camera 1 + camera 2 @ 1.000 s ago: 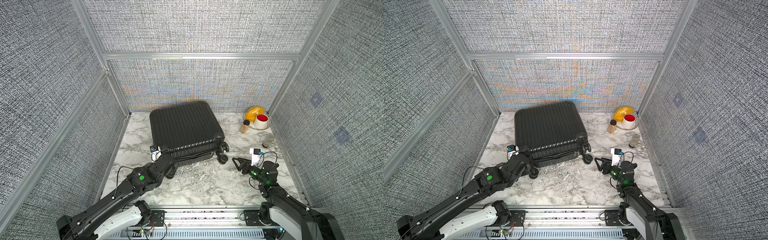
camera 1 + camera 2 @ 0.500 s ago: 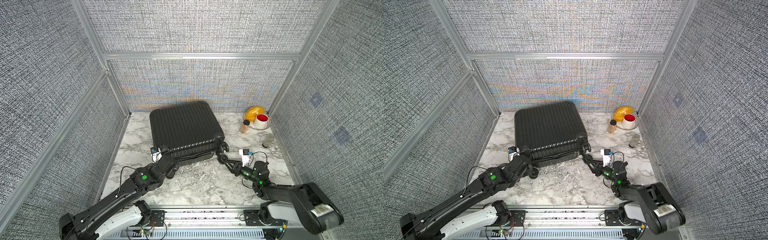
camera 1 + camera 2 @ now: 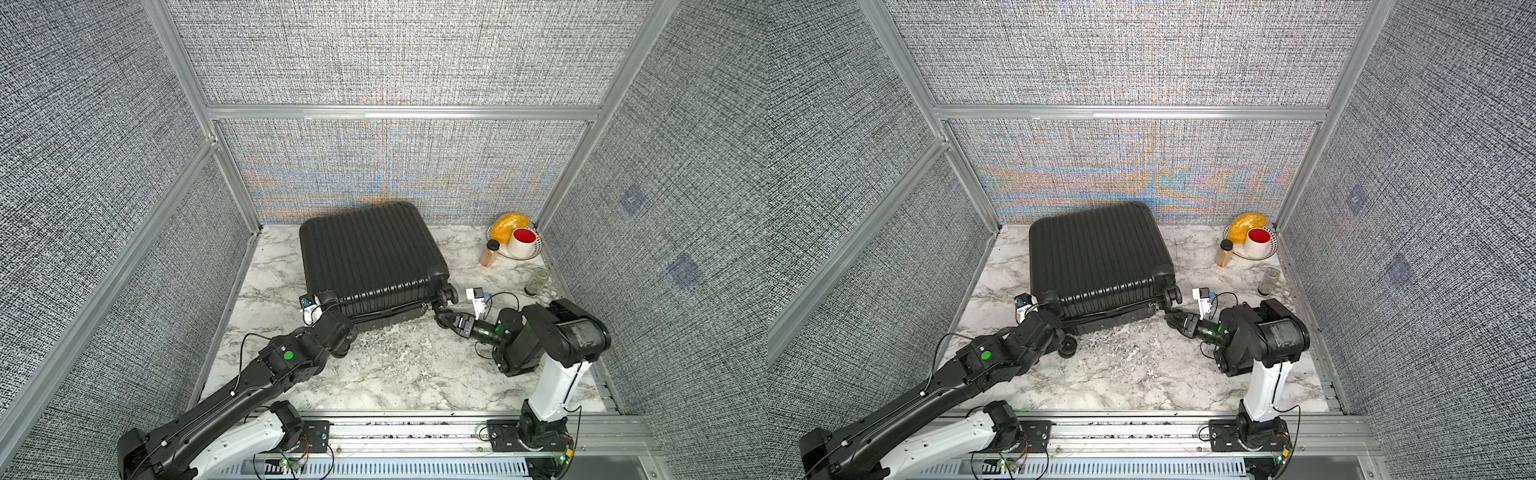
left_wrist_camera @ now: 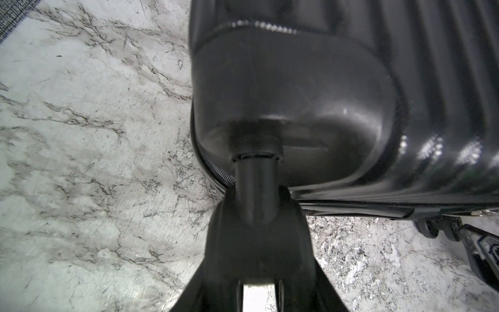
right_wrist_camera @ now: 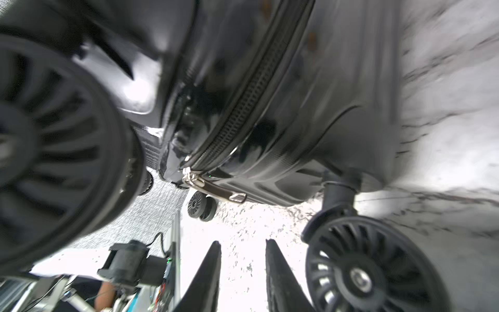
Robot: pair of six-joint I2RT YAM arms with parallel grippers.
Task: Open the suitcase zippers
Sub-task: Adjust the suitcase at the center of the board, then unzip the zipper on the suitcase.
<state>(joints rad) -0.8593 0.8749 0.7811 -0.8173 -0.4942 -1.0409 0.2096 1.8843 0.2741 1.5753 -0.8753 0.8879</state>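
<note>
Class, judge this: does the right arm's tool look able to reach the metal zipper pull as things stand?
Probably yes: the zipper pull lies just ahead of the right tool's parted tips, with nothing between them.

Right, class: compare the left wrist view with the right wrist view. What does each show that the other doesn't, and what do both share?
Left wrist only: a close-up of a caster stem plugged into its rounded corner housing. Right wrist only: a clear look at the metal zipper pull, lying ahead of the right end effector, jaws apart and empty. Both: the suitcase shell, the zipper track, the marble table.
</note>
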